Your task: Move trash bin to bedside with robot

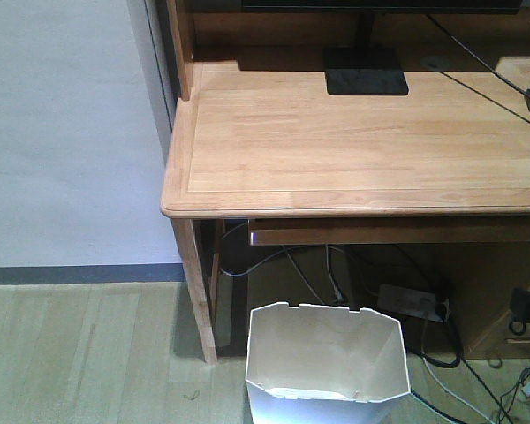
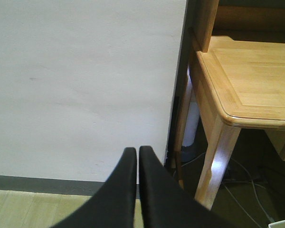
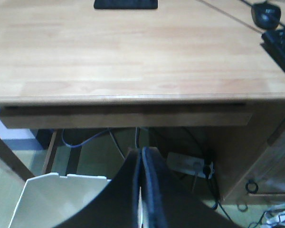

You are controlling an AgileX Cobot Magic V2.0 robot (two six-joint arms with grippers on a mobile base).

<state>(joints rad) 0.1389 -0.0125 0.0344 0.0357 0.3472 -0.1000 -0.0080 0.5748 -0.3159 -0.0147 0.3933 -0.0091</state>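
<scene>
The white trash bin [image 1: 327, 349] stands on the floor in front of the wooden desk [image 1: 353, 141], its angular rim open upward, its lower part cut off by the frame. In the right wrist view the trash bin [image 3: 61, 199] fills the lower left, and my right gripper [image 3: 141, 149] is shut above its right part. A white sliver shows through the slit between the fingers; whether they touch the rim I cannot tell. My left gripper [image 2: 137, 148] is shut on nothing, facing the white wall left of the desk [image 2: 256, 80]. The bedside is out of view.
A monitor stand [image 1: 365, 71] sits at the back of the desk; a mouse [image 3: 266, 12] and keyboard [image 3: 282, 45] lie at its right. Under the desk are a power strip [image 1: 412, 303] and tangled cables. The desk leg [image 1: 197, 291] stands left of the bin.
</scene>
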